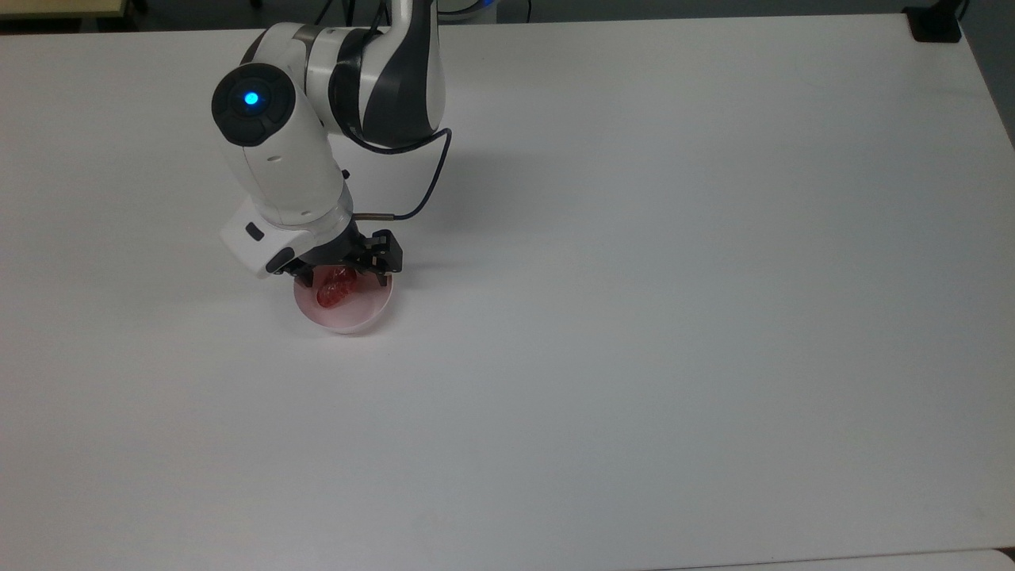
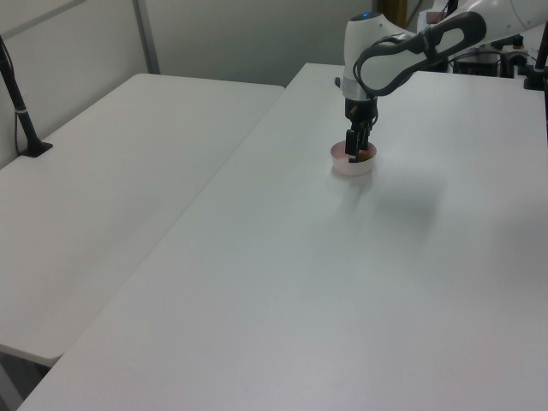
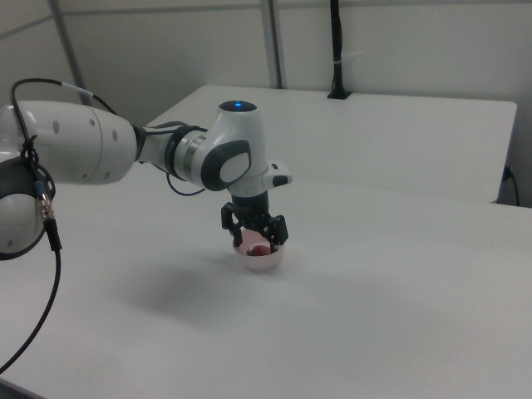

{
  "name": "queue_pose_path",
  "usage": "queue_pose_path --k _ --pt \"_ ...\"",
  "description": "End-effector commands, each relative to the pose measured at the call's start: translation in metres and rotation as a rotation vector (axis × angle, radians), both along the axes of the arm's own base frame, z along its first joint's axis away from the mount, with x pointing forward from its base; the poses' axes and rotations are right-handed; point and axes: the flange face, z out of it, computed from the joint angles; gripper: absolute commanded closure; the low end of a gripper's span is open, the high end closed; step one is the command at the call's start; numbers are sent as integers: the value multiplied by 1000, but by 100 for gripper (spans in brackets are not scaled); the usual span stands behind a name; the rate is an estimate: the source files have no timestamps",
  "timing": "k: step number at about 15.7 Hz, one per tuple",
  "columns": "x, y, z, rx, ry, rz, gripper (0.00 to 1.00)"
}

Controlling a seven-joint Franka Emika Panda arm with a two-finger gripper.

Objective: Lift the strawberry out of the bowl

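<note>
A small pale pink bowl (image 1: 350,326) stands on the white table, left of centre in the top view. The red strawberry (image 1: 331,290) lies inside it, elongated and tilted. My gripper (image 1: 345,275) reaches down into the bowl, open, with its black fingers (image 1: 387,268) spread wider than the strawberry and not touching it. In the right view the gripper (image 3: 258,240) straddles the strawberry (image 3: 259,248) in the bowl (image 3: 263,263). The left view shows the gripper (image 2: 356,151) pointing straight down into the bowl (image 2: 353,169).
The white table (image 1: 634,317) stretches wide to the top view's right and front. A black clamp base (image 1: 936,24) sits at its far right corner. A second white table (image 2: 111,171) adjoins on the left view's left, with a black post (image 2: 21,111).
</note>
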Motion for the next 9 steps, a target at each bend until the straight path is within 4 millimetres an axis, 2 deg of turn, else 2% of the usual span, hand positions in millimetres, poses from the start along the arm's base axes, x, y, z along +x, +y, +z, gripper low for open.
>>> queue_pose_path --k 1,6,8,9 --pt "-8 2 7 -17 24 -10 15" --pt "-8 1 4 -32 27 19 54" --pt "-8 1 4 -30 28 29 62" --pt "-7 1 4 -31 25 29 63"
